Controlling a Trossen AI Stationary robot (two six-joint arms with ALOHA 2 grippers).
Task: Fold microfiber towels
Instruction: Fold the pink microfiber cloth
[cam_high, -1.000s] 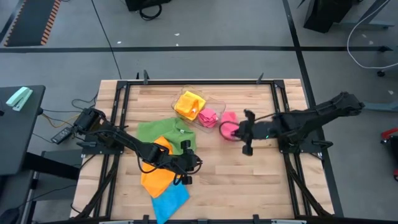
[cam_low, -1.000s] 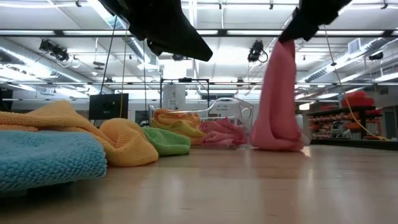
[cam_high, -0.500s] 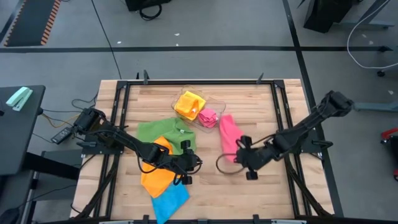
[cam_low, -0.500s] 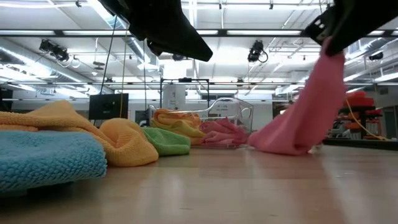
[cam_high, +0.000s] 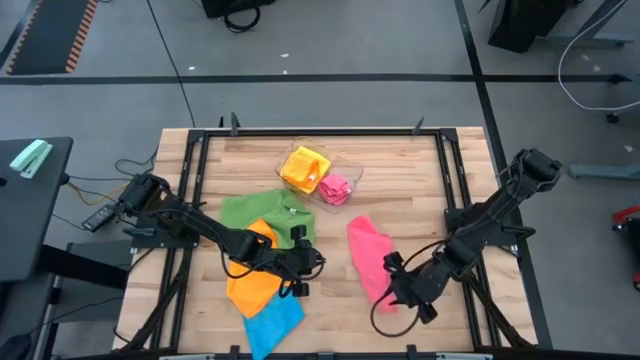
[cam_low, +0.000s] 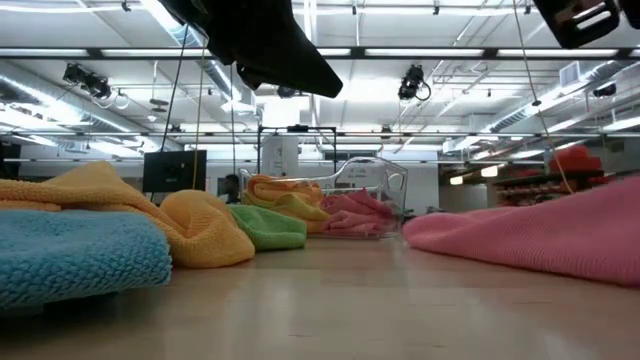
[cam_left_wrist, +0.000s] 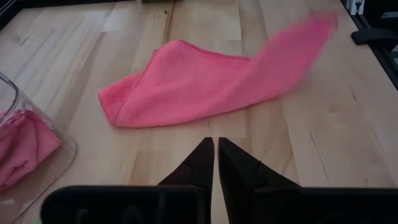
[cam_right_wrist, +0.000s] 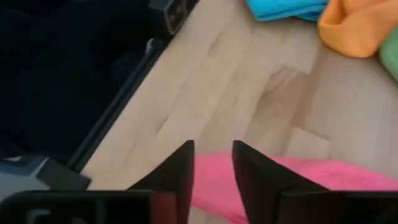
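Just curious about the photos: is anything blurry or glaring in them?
Left wrist view: the far end of the pink towel is smeared by motion. Low view: ceiling lights glare, and the blue towel close by looks soft. High view: evenly lit.

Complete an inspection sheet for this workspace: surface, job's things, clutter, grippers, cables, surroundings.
Surface: wooden table, bare at the front right of the blue towel.
Job's things: pink towel lying loose; green towel, orange towel and blue towel heaped together; yellow towel in the clear tray.
Clutter: nothing seen.
Grippers: left gripper shut, empty; right gripper fingers parted over the pink towel's edge.
Cables: cable loop at the right gripper.
Surroundings: grey floor, side stand.
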